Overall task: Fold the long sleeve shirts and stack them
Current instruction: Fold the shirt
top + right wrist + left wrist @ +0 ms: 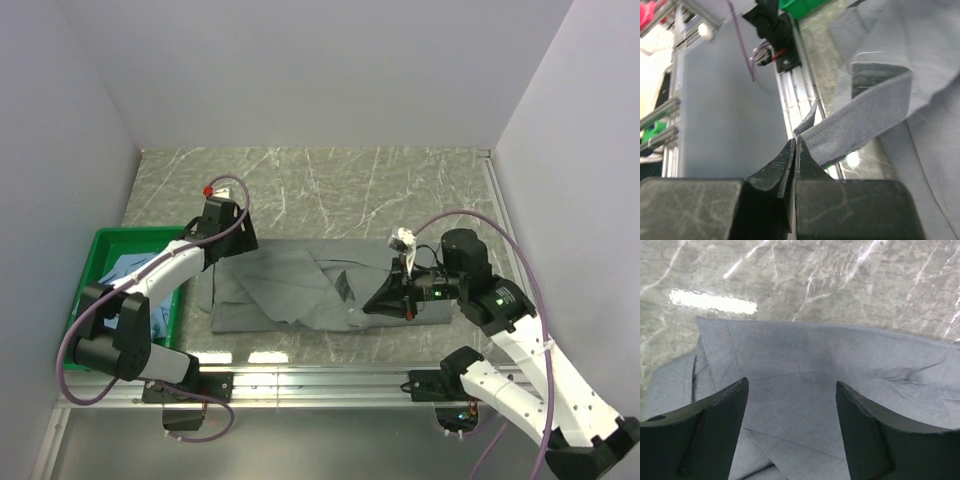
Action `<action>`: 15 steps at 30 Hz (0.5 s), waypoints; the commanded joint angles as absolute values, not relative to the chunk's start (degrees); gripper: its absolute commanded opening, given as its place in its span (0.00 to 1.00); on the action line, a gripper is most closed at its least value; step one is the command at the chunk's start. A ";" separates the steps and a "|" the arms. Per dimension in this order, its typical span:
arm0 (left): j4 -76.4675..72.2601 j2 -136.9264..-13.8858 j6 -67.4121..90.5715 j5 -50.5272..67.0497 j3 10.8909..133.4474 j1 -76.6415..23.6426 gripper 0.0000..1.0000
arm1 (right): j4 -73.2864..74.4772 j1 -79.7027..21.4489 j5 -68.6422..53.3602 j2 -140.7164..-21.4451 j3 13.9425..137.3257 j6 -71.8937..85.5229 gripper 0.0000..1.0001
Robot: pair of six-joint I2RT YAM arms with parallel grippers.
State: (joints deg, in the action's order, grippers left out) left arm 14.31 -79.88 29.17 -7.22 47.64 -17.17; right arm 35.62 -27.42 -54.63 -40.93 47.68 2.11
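The grey-green cloth long sleeve shirt (290, 290) lies rumpled midway on the grey marbled bench (350, 190), with the light blue cloth shirt (130, 268) in the green plastic bin (100, 240) at left. The right claw (796, 145) is clamped on a thin strip of the grey-green shirt's edge, lifted; the left claw (790, 390) hangs apart over its other end, holding nothing. That thin pinch may slip, or the unpinned end may drag along, skewing the fold
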 commanded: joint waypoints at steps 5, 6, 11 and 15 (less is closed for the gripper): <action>13.54 -87.09 35.15 -5.71 54.84 -16.79 0.63 | 28.83 -35.05 -51.33 -46.05 53.43 4.40 0.00; 13.71 -88.49 35.42 -6.15 55.71 -16.61 0.62 | 28.74 -35.59 -50.98 -46.49 53.87 4.39 0.00; 15.64 -98.86 36.56 -6.85 62.75 -15.47 0.56 | 27.16 -40.33 -48.52 -49.12 56.86 5.36 0.00; 15.65 -104.58 36.91 -7.29 65.91 -14.59 0.51 | 24.88 -46.30 -46.50 -51.59 58.97 6.59 0.00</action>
